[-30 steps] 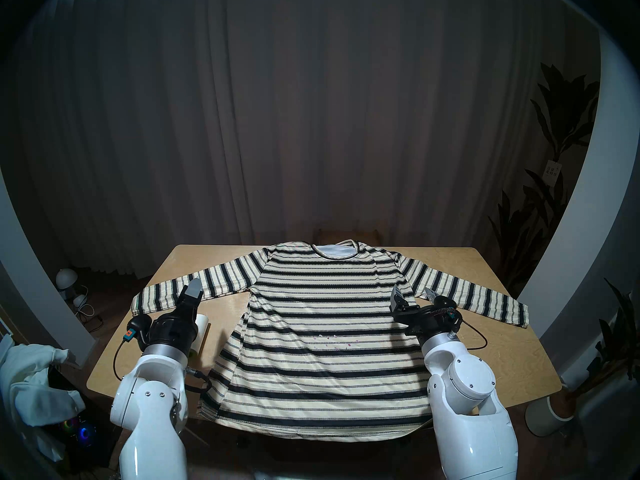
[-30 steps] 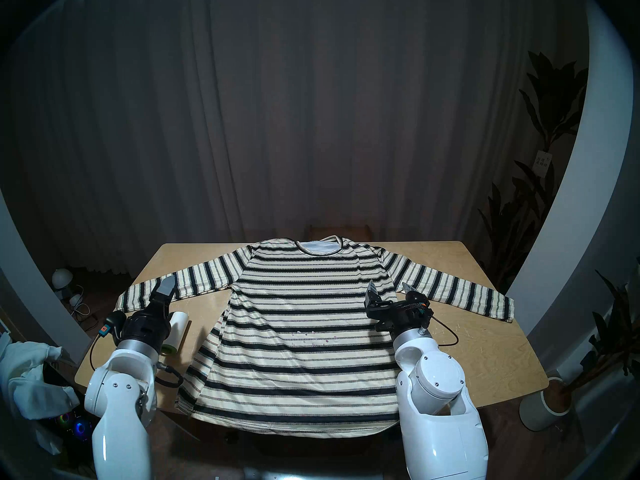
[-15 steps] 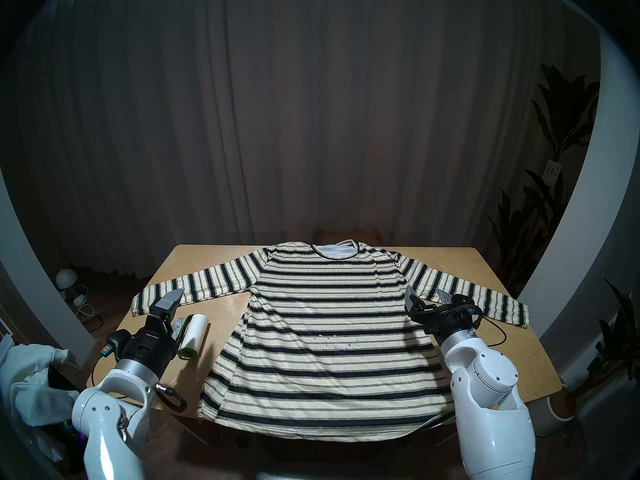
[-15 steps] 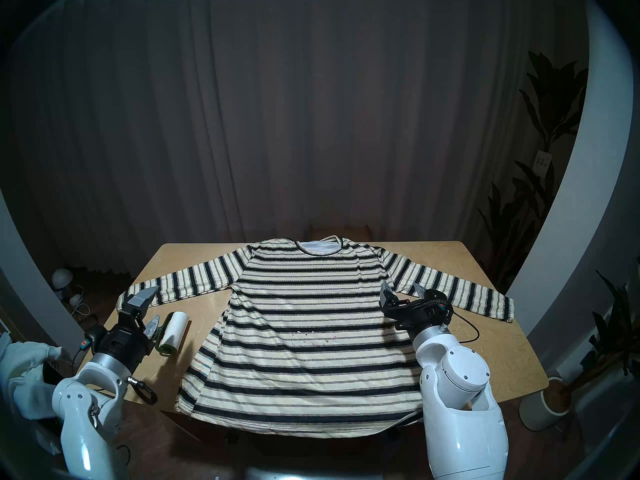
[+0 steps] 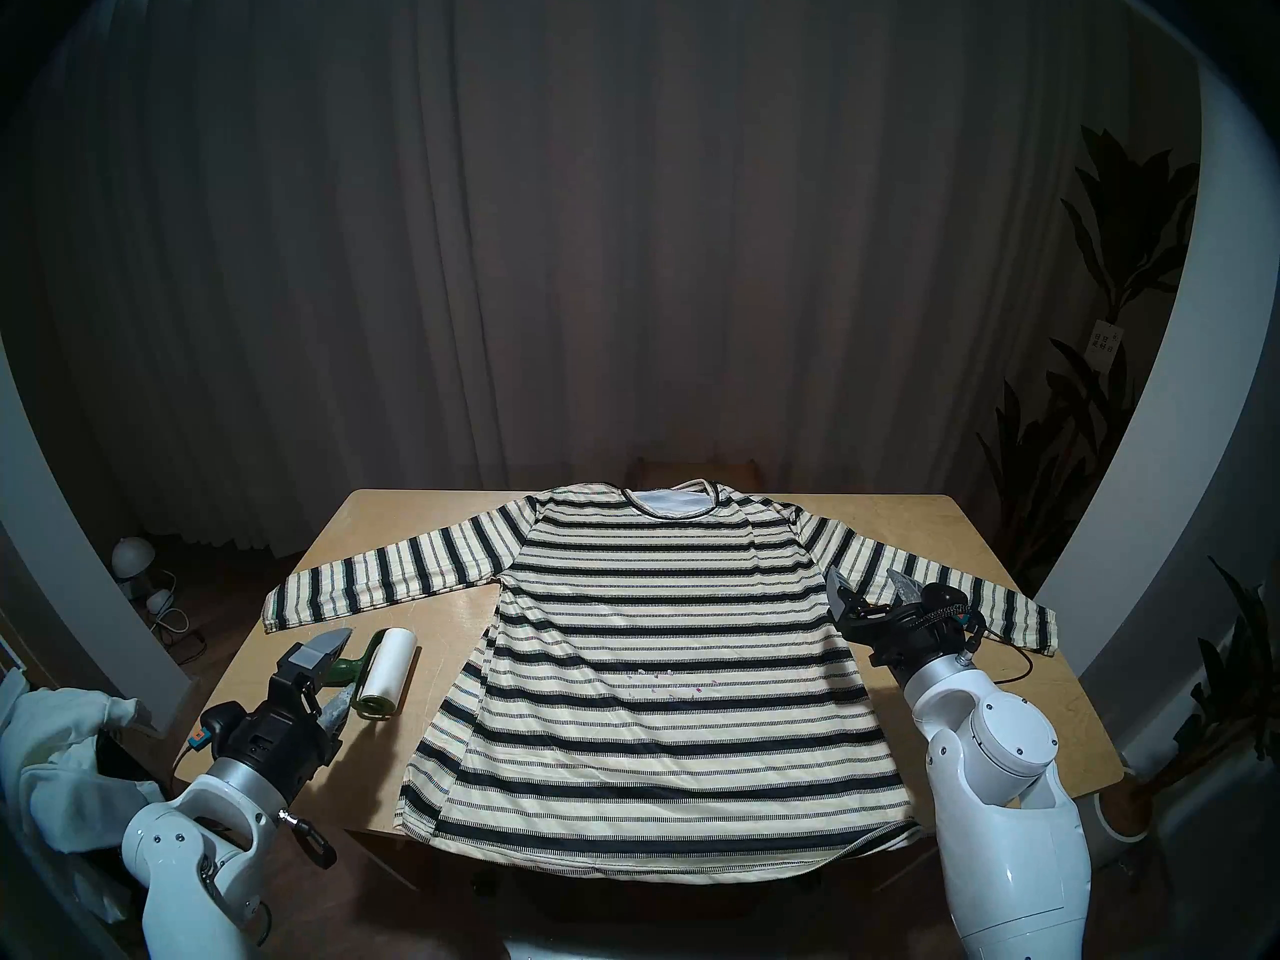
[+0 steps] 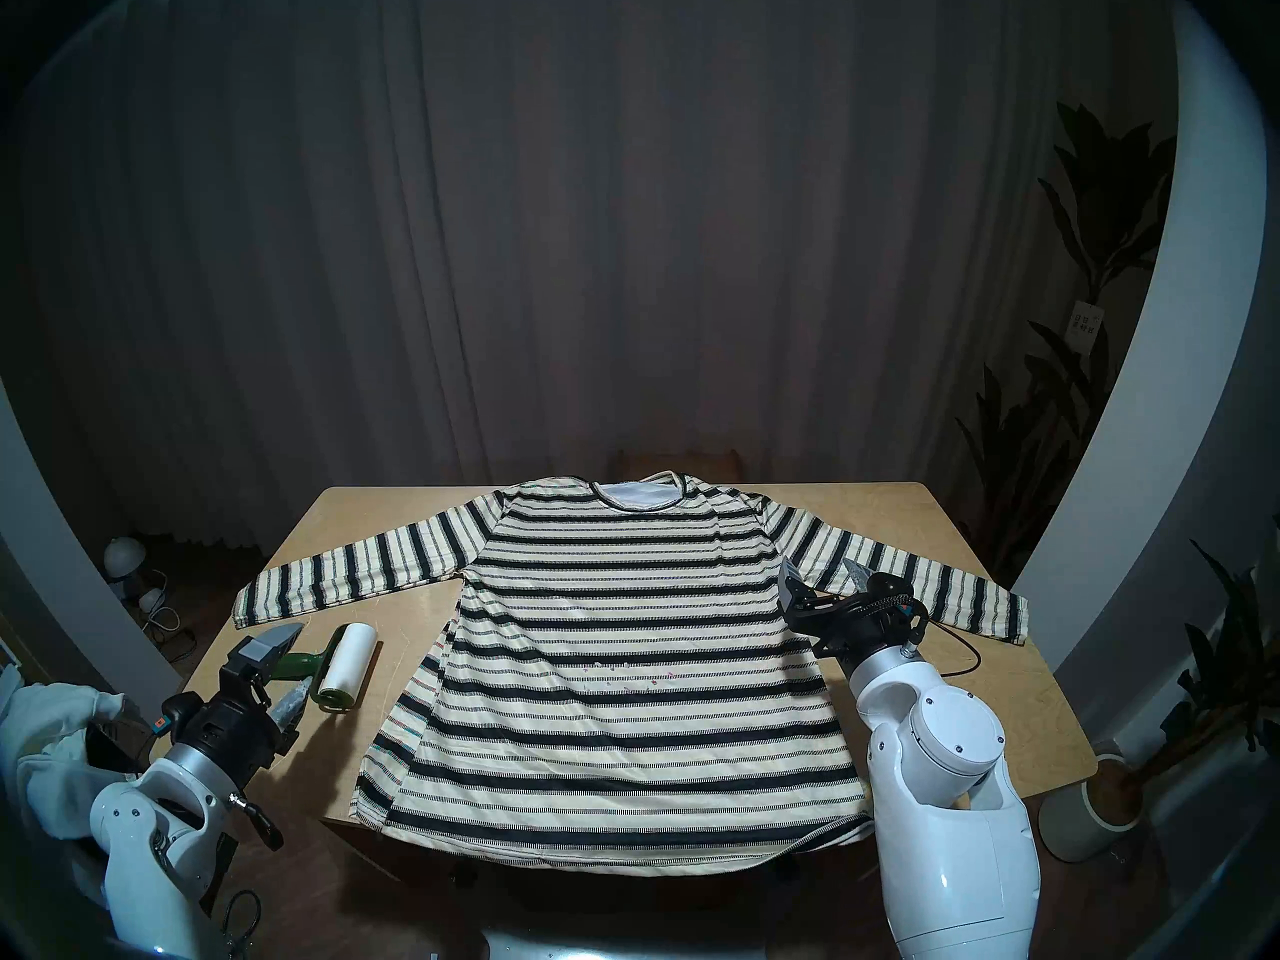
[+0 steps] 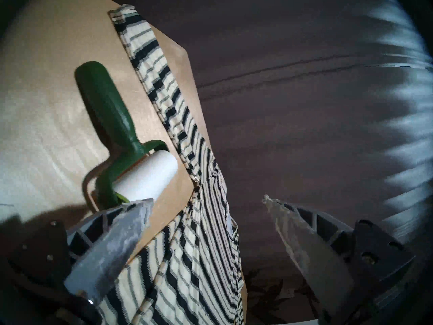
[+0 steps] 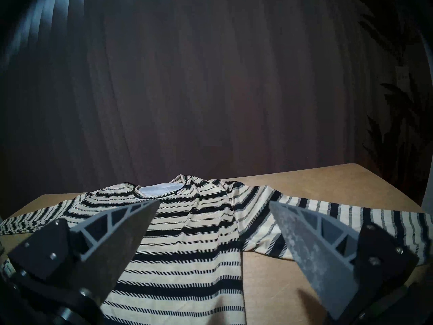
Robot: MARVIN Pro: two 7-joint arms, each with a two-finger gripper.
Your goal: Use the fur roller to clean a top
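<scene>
Left gripper (image 5: 339,668): fingers (image 7: 112,244) spread wide and empty, hanging over the left part of the bench (image 5: 970,716), just beside the roller's handle.
Roller (image 5: 381,671): lying flat on bare bench wood between the left gripper and the shirt's left side, touching neither; green handle toward the left, white roll toward the shirt.
Shirt (image 5: 658,661): cream with black stripes, spread flat, neck at the far edge, sleeves out to both sides; a few small specks near its middle.
Right gripper (image 5: 873,581): fingers (image 8: 311,244) wide apart, holding nothing, above the shirt's right armpit.
</scene>
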